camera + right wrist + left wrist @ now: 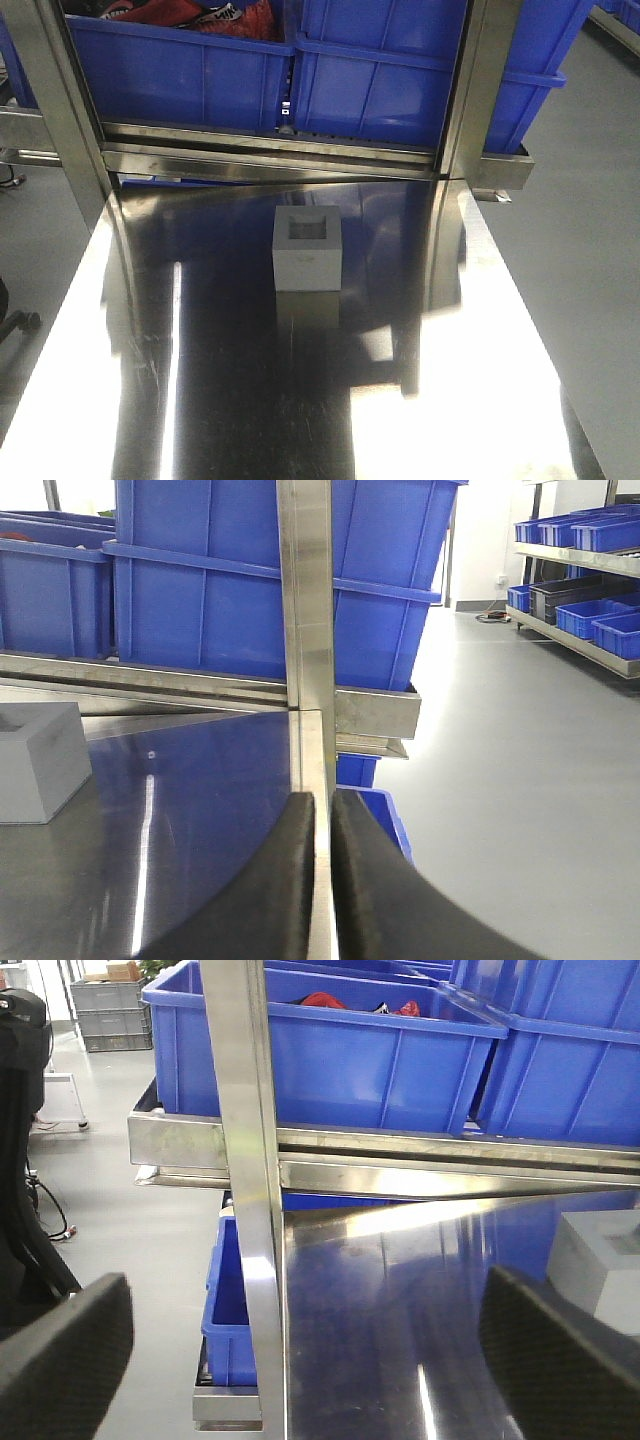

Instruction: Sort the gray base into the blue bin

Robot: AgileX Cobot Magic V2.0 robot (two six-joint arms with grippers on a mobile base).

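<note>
The gray base point(308, 247) stands on the steel table point(200, 400), a little behind its middle, with its square recess facing up. Neither gripper touches it. It also shows at the right edge of the left wrist view point(605, 1260) and at the left edge of the right wrist view point(35, 760). Two blue bins point(390, 90) stand side by side on the rack behind the table; the left one point(170, 75) holds red and black items. My left gripper point(307, 1300) is open and empty over the table's left edge. My right gripper point(322, 798) is shut and empty over the table's right edge.
Steel uprights point(60, 120) point(465, 90) of the rack stand at the table's back corners. Smaller blue bins sit low beside the table on the left point(228, 1310) and right point(385, 815). Shelving with more bins point(590, 610) stands far right across the gray floor.
</note>
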